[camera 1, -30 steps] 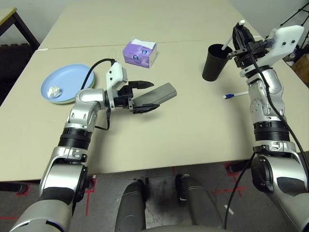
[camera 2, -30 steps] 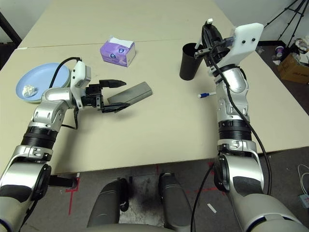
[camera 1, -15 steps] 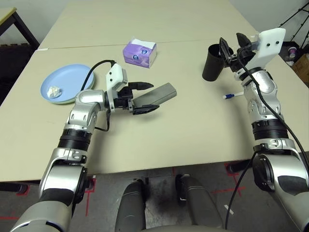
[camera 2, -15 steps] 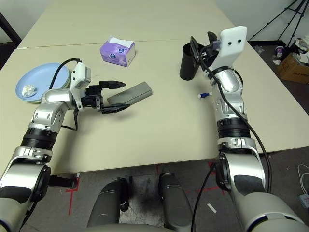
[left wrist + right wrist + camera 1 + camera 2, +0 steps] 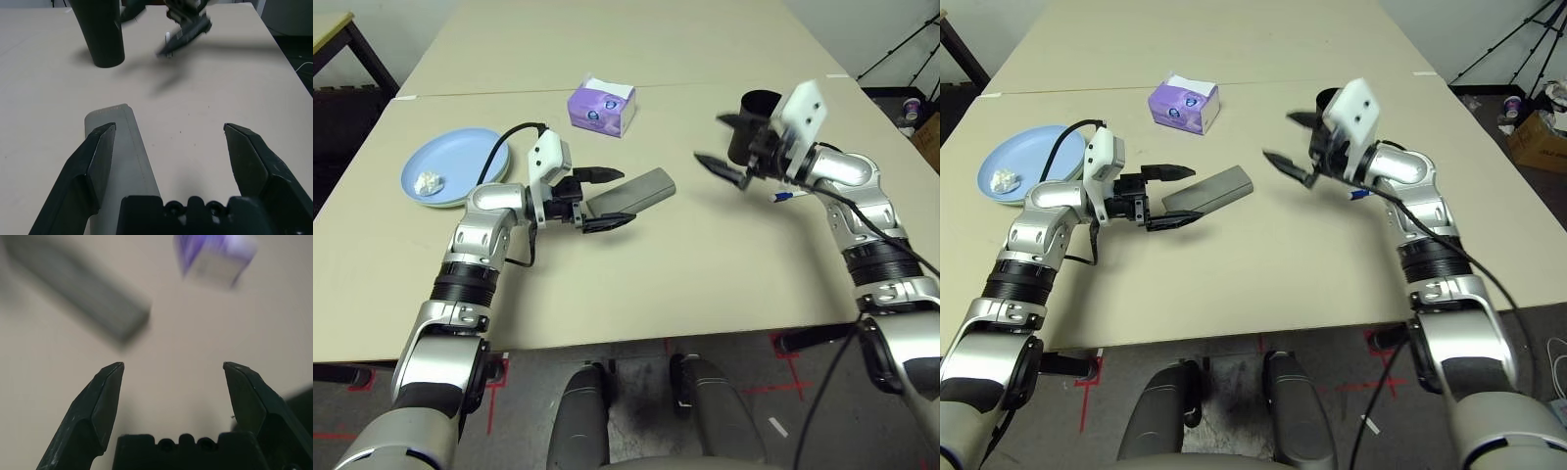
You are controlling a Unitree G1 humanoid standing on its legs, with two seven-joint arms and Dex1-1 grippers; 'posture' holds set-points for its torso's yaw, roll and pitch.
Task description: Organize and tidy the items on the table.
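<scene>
Glasses case (image 5: 631,191) seemingly beneath left fingers (image 5: 602,173)

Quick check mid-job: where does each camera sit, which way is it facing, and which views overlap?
Left and right eye views: on the head, facing forward and down at the table; both silver forearms show.
Left wrist view: on the left wrist, looking along the open left gripper over the case toward the cup and the right gripper.
Right wrist view: on the right wrist, looking along its own open fingers toward the case and tissue box.
Shared: all four views show the case.
</scene>
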